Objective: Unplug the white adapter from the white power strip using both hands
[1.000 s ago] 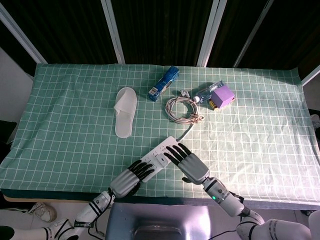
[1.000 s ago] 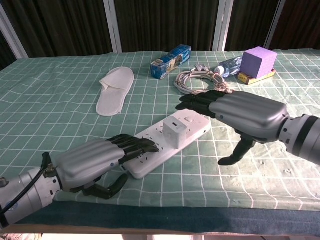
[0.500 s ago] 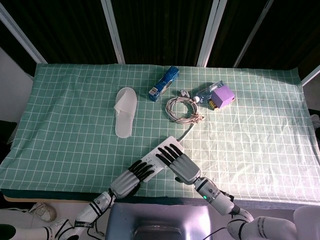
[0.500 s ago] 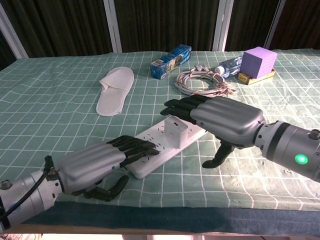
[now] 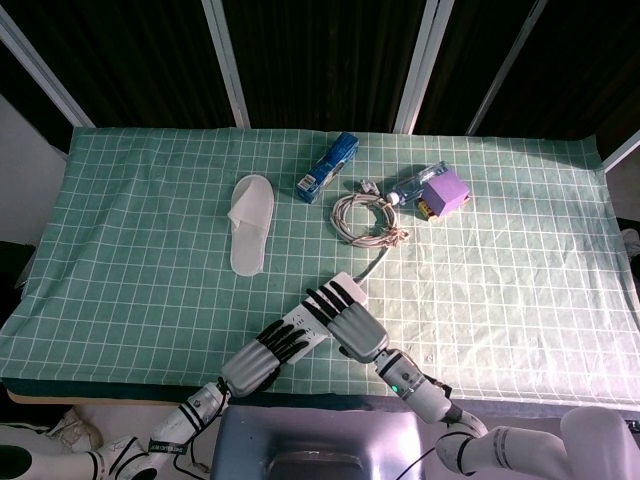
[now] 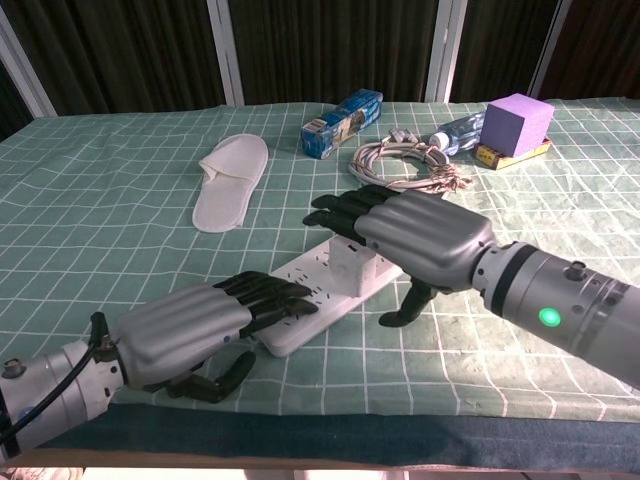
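The white power strip (image 6: 322, 296) lies slantwise near the table's front edge, its far end (image 5: 347, 281) showing in the head view. My left hand (image 6: 190, 330) (image 5: 262, 350) lies flat with its fingers resting on the strip's near end. The white adapter (image 6: 350, 268) stands plugged into the strip's middle. My right hand (image 6: 420, 235) (image 5: 350, 318) hovers just over it, fingers stretched out across its top and the thumb hanging down to the right, apart from it. In the head view the right hand hides the adapter.
The strip's cable (image 5: 375, 262) runs back to a coil (image 5: 365, 218) (image 6: 405, 160). A white slipper (image 5: 250, 222) lies left of centre. A blue box (image 5: 328, 167), a bottle (image 5: 415, 183) and a purple block (image 5: 448, 190) sit at the back.
My right hand has slid left and nearer along the strip, from beyond the adapter to directly above it. The left hand has barely moved.
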### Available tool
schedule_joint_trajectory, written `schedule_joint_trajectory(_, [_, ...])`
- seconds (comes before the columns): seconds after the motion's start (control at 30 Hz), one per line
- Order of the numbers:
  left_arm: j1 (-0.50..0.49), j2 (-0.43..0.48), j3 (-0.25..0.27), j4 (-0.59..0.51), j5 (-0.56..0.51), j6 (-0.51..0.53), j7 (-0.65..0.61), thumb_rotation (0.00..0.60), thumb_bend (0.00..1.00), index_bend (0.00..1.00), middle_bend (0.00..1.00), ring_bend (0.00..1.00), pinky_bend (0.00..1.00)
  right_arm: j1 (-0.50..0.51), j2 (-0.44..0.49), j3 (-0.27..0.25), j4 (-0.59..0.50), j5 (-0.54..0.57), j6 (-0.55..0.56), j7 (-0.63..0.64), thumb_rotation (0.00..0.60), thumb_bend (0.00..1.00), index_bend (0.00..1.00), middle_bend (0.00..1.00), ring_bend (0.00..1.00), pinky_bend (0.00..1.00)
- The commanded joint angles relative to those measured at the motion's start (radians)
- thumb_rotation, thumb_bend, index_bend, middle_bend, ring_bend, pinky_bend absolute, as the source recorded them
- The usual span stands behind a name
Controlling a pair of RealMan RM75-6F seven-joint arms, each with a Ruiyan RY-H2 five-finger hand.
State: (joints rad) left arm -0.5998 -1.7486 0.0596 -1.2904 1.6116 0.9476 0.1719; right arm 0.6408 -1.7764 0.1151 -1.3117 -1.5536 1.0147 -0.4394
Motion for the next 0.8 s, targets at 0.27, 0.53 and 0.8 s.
schedule_joint_trajectory(0.27, [-0.003,0.003,0.008,-0.002,-0.016,-0.005,0.02,0.6,0.71,0.0,0.11,0.04,0.05,0.043,-0.084,-0.009,0.111,-0.036,0.024,-0.063,0.6,0.39,0.24,0.2,0.03,0.12])
schedule_joint_trajectory(0.53, [-0.007,0.008,0.011,-0.007,-0.019,0.0,0.022,0.6,0.71,0.0,0.11,0.05,0.05,0.047,-0.088,-0.011,0.123,-0.019,0.027,-0.105,0.6,0.4,0.26,0.21,0.03,0.13])
schedule_joint_trajectory(0.8, [-0.01,0.006,0.016,-0.002,-0.022,0.0,0.019,0.6,0.71,0.0,0.12,0.05,0.05,0.047,-0.089,-0.016,0.129,-0.017,0.046,-0.111,0.6,0.41,0.33,0.26,0.1,0.21])
